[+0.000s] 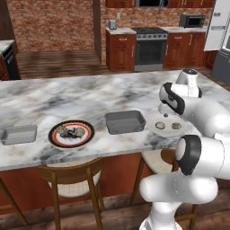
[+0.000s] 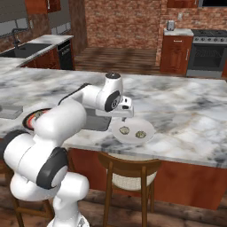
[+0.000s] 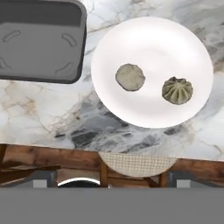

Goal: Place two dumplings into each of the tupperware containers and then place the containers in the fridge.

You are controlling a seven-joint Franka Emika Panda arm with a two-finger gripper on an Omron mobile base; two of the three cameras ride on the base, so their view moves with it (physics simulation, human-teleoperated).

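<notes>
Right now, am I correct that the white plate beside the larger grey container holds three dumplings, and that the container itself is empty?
Not quite: the white plate holds two dumplings, not three, as the hand view shows plainly. The rest stands: the larger grey container beside it is empty.

From where I sit the white plate (image 3: 131, 48) lies open from above — its two dumplings (image 3: 130, 77) sit apart, with bare plate all round each, so fingers could come down on either side. The larger tupperware container (image 1: 124, 121) stands just beside the plate on its left, open-topped, with a strip of bare marble counter (image 1: 90, 96) between them. Beyond both, the counter runs bare toward its far edge; the chair (image 3: 136, 165) sits below the near edge, under the plate.
</notes>
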